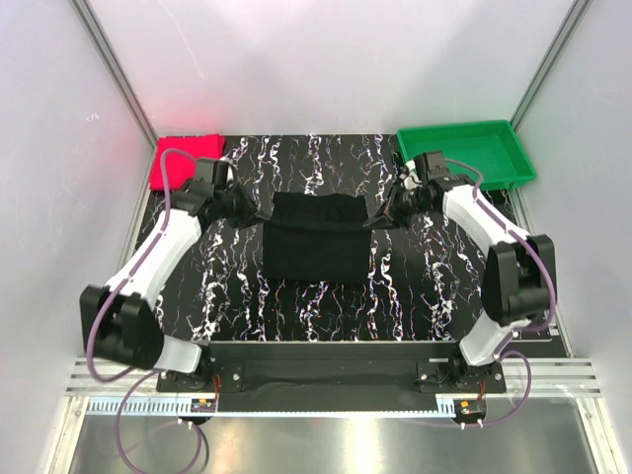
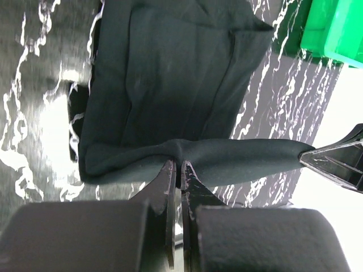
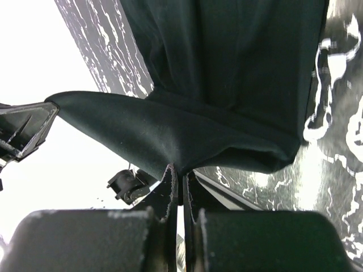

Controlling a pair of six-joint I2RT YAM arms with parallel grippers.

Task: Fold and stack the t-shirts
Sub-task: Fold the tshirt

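From the top camera, I see both arms reaching in toward the middle of the marbled table [image 1: 316, 316]. The left gripper [image 1: 259, 216] is pinched shut on the left end of the black t-shirt [image 1: 316, 252], and the right gripper [image 1: 380, 216] is pinched shut on its right end. A band of the cloth runs taut from one gripper to the other. The rest of the shirt spreads flat between them, some of it beyond the band and more of it on my side. The red t-shirt [image 1: 186, 158] lies beyond the left gripper, out toward the far left corner. The green tray [image 1: 484, 148] sits just beyond the right gripper, at the far right corner.

On the left wrist camera, the left gripper [image 2: 178, 168] has its jaws pressed together with a ridge of the black t-shirt [image 2: 170, 85] clamped at the tips. From that pinch the cloth stretches away as a taut fold to a finger of the right gripper [image 2: 334, 161] at the right edge of the view. The body of the shirt lies ahead of the fingers on the table [image 2: 34, 113]. A corner of the green tray [image 2: 332, 28] shows far ahead on the right.

On the right wrist camera, the right gripper [image 3: 180, 170] is likewise clamped tight on the black t-shirt [image 3: 227, 68], with the hem gathered at the fingertips. The fold pulls off to the left, where it meets the left gripper [image 3: 22, 127]. The remaining cloth lies ahead of the fingers, and the table [image 3: 340, 141] shows to the right.
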